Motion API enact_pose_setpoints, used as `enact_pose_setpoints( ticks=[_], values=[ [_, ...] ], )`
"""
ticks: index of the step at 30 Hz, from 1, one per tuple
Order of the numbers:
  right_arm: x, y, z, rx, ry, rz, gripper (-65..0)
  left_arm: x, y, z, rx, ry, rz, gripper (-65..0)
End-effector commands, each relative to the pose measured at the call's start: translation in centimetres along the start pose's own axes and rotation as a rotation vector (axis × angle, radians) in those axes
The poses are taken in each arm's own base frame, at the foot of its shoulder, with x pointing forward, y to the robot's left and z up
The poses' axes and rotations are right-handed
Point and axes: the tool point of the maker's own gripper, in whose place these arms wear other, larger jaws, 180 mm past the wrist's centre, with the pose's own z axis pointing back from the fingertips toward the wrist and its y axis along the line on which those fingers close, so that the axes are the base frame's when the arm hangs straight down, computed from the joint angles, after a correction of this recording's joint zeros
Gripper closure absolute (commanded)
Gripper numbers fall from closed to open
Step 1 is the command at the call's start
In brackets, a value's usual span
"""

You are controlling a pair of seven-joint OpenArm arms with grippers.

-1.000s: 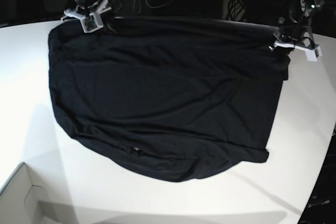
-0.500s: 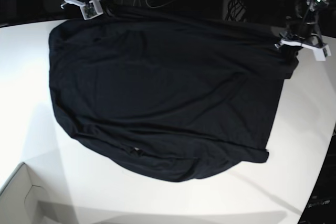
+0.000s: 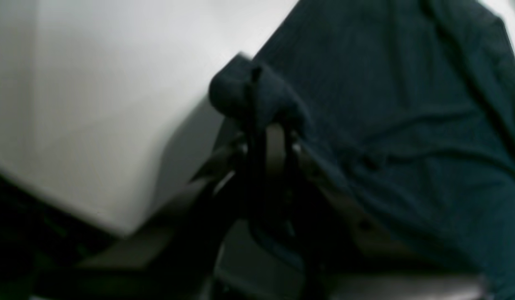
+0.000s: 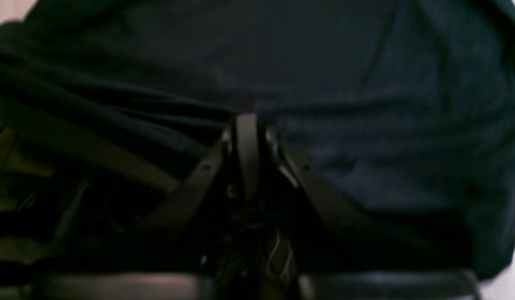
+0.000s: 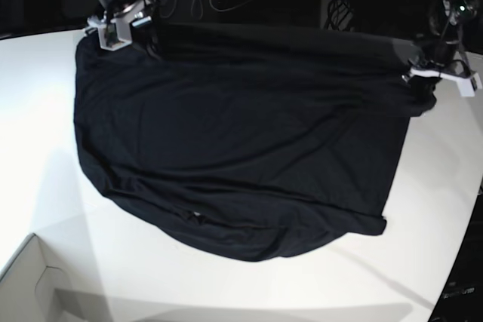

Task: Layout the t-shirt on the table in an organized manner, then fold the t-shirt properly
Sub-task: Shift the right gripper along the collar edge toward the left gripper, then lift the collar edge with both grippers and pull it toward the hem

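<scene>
Right gripper at far left of the base view, clamped on the back edge of the t-shirt, fingers pressed together over dark folds. Black t-shirt spread wide across the white table, wrinkled, hem bulging toward the near edge. Left gripper at far right, pinched tight on a bunched corner of the cloth.
</scene>
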Motion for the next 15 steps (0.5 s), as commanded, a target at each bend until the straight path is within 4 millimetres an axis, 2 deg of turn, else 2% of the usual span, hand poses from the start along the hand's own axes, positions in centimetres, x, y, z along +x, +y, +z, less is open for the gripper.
enact_pose_setpoints(
  ticks=[1,5,8,15],
  values=[
    [1.5,-0.1,-0.1,-0.002,-0.062,-0.001,0.0,1.9,-0.3,0.1,-0.01,-0.06,-0.018,0.0],
    [3.2,-0.5,-1.2,-0.002,-0.113,0.015,0.0,3.5,-1.5,-0.6,-0.037,-0.101,-0.015,0.0],
    [3.6,-0.8,-2.1,-0.001,-0.133,0.011,0.0,4.3,-2.1,-1.1,-0.053,-0.122,-0.006,0.0],
    [2.9,-1.5,-4.2,0.006,-0.132,-0.025,0.0,2.8,-3.5,-3.8,-0.093,-0.065,0.03,0.0]
  ],
)
